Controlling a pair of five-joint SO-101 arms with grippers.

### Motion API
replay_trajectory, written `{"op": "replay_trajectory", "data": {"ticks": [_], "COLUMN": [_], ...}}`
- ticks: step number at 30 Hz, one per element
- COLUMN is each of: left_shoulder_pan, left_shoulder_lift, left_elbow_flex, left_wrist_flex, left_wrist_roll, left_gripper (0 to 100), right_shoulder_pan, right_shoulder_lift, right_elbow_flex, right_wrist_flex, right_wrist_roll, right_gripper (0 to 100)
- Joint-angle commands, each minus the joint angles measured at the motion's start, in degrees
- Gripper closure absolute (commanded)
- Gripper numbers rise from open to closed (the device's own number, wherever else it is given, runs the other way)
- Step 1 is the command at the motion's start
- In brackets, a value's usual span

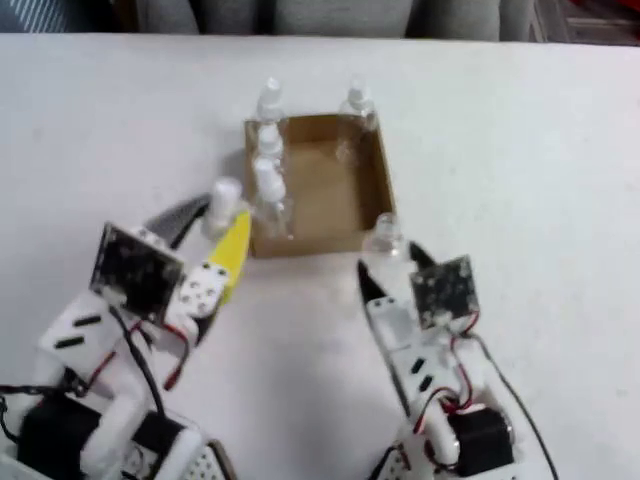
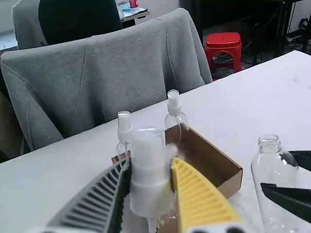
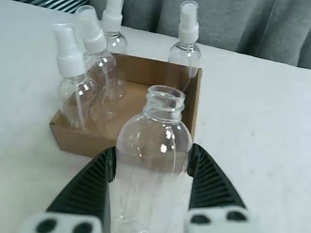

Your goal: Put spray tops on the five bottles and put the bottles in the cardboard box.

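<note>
Left jaws pinched top (image 2: 146,170), upright. Right jaws clamped uncapped bottle (image 3: 153,141), upright, just beside box (image 1: 310,240) near wall. I judged bottle neck lay to right of top, apart, both axes vertical; left arm would need to carry top across onto neck.

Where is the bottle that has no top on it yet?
The uncapped bottle is upright between the fingers of the right tool. In the high view it is just outside the near right corner of the cardboard box.

A grey garment (image 2: 107,73) hangs behind the white table (image 2: 252,92) near a red stool (image 2: 222,46).
</note>
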Motion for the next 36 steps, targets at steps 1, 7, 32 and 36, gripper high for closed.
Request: {"op": "replay_trajectory", "data": {"ticks": [1,7,32,36], "left_shoulder_pan": [0.2,0.2,13.7,13.5], "left_shoulder_lift": [-1.9,-2.1,13.6,13.1], "left_elbow_flex": [-1.1,-1.0,-0.4,2.8], "left_wrist_flex": [-2.6,-13.6,-42.5,-42.6], "left_wrist_roll": [0.0,0.0,4.5,4.4], "left_gripper": [98,98,98,98], "right_shoulder_pan": [2.2,-4.8,-19.2,-19.1], "right_shoulder_lift": [0.3,0.3,0.3,0.3], "right_elbow_flex": [-0.4,-0.3,17.0,17.8], "right_wrist_flex": [0.2,-0.1,-24.1,-24.1], "right_wrist_roll": [-0.5,-1.2,1.9,2.0], "right_gripper": [98.1,98.1,98.1,98.1]}}
